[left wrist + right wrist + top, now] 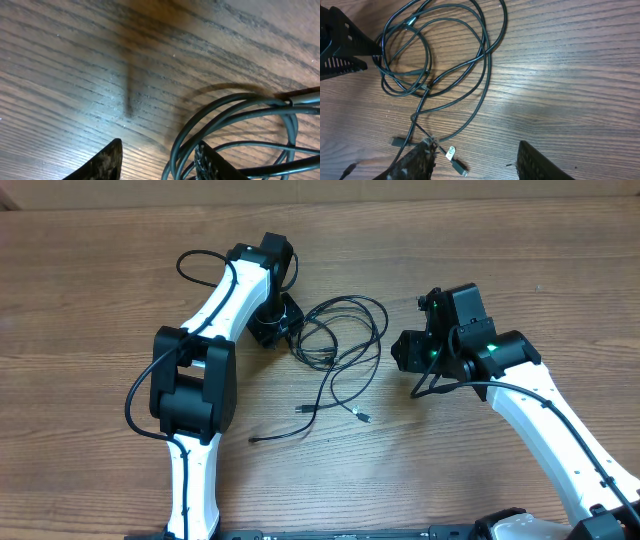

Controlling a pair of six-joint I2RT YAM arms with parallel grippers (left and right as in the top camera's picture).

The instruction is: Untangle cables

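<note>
1. Two or three strands of the cables (235, 107) lie inside the left claw (159, 144), pressed close against its right finger (207, 162). The other finger stands apart, with bare table (75, 75) showing in the gap. The left claw is therefore partly spread and has not clamped anything.
2. Just past that claw, toward the robot's right, lies the knot itself, a bunch of overlapping loops flat on the table. The left claw touches its left edge, so the left arm is the nearer of the two.
3. Further out, the loops open into one wide ring on the far side. From the crossing, the loose tails run back toward the robot, so the bundle's long axis runs from the ring down to those tails. One plug (362, 417) and a second plug (300, 410) lie near each other, and a third tail (255, 440) trails off toward the left arm.
4. Farthest from the knot is the right claw (475, 145), on the bundle's right side. It is half spread and empty, and it hovers above bare table, with a tagged plug on the table near its left finger (420, 160). I judge it best placed to pick up a tail and draw it away while the left claw pins the loops.
</note>
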